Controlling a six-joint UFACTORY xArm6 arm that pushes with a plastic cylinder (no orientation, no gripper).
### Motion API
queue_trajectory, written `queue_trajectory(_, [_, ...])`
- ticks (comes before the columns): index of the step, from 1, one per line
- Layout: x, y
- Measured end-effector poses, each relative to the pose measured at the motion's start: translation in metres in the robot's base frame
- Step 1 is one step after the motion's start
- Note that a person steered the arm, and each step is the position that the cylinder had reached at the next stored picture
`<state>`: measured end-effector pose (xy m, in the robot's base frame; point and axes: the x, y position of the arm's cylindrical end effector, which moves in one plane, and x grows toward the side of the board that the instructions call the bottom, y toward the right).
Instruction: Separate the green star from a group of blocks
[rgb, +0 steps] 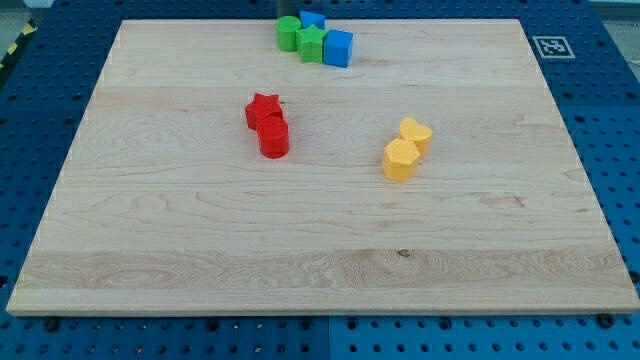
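Note:
The green star (311, 44) sits at the view's top centre in a tight group of blocks. A green cylinder (288, 33) touches it on the left, a blue cube (338, 48) on the right, and a smaller blue block (313, 20) lies just behind it. A dark rod comes down from the view's top edge. My tip (289, 14) is right behind the green cylinder, up and to the left of the green star. I cannot tell whether the tip touches the cylinder.
A red star (263, 108) and a red cylinder (273, 138) touch each other left of the board's centre. A yellow heart (415, 133) and a yellow hexagon (400, 160) touch right of centre. The wooden board (200, 250) lies on a blue perforated table.

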<state>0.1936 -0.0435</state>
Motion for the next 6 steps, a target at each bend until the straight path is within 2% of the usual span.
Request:
queue_trajectory(2, [0.001,0.012])
queue_trajectory(4, [0.061,0.02])
queue_trajectory(6, [0.066,0.042])
